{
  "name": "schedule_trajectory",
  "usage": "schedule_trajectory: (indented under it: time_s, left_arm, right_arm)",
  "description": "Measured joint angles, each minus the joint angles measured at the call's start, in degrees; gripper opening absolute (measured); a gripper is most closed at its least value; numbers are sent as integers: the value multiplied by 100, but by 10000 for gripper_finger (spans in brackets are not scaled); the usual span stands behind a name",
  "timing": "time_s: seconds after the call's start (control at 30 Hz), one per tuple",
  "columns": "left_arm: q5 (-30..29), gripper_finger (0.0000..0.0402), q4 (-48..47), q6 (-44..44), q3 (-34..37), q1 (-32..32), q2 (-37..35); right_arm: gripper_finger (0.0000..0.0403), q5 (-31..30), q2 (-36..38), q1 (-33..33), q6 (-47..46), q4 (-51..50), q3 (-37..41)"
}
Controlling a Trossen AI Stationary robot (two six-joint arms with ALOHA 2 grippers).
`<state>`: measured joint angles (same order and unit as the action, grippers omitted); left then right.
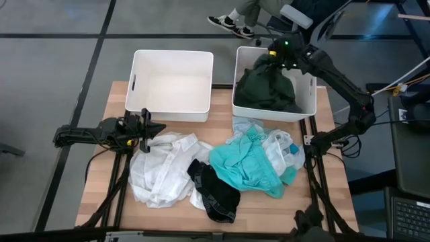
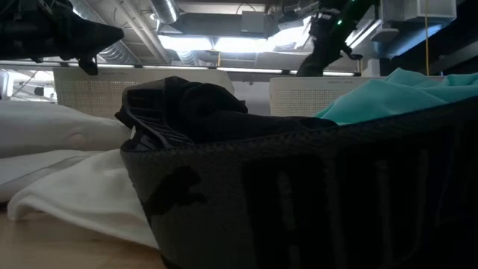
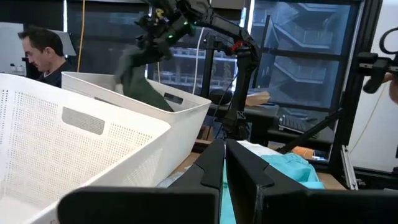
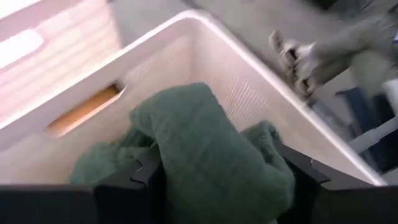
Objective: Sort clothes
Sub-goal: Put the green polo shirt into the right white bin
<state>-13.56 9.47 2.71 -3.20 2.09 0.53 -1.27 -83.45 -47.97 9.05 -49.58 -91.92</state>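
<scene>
A dark green garment fills the right white bin; my right gripper is over the bin's far side, half open around the garment's upper part. My left gripper is shut and empty, just in front of the left white bin, above a white garment. A teal garment, a black garment and a pale blue one lie in a heap on the table. My right gripper pinches a bunched fold of the dark green garment between its two fingers, coming from above. The held part is raised above the bin, and the rest of the garment hangs down into the bin.
The left bin holds nothing visible. A person sits beyond the table's far edge; shoes show there. The table's near-left corner is bare wood.
</scene>
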Motion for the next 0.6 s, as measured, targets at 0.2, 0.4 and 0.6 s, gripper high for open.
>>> schedule_trajectory:
  time_s: [0.2, 0.4, 0.6]
  left_arm:
    - [0, 8, -54, -38, 0, -1, -1]
    - [0, 8, -145, -52, 0, -1, -2]
    - [-2, 8, -140, 12, 0, -1, -2]
  right_arm:
    - [209, 843, 1, 0, -14, -2235, -974]
    - [209, 937, 21, -1, -292, -2655, -1416]
    - [209, 936, 7, -2, -197, -2531, -1437]
